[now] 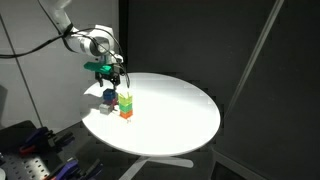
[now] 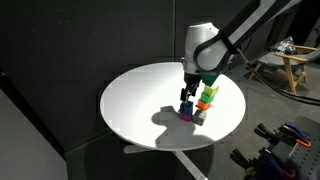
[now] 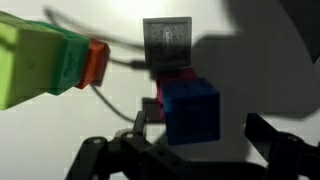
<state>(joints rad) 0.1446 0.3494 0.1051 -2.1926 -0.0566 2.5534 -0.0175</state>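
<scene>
The gripper [image 1: 111, 74] hangs spread open just above the blue block [image 3: 190, 108], toward 9 o'clock on the table [image 1: 180, 110] in an exterior view. The block looks light, rigid and smooth-faced. Its opposite flat sides suit a grasp, clear of the green stack [image 1: 126, 100] at its 3 o'clock.

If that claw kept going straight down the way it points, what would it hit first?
Probably the blue block, which lies just below the open claw, on a magenta block; depth is hard to judge here.

Arm [image 2: 243, 32] reaching over, gripper [image 2: 188, 94] pointing down, jaws wide apart
</scene>
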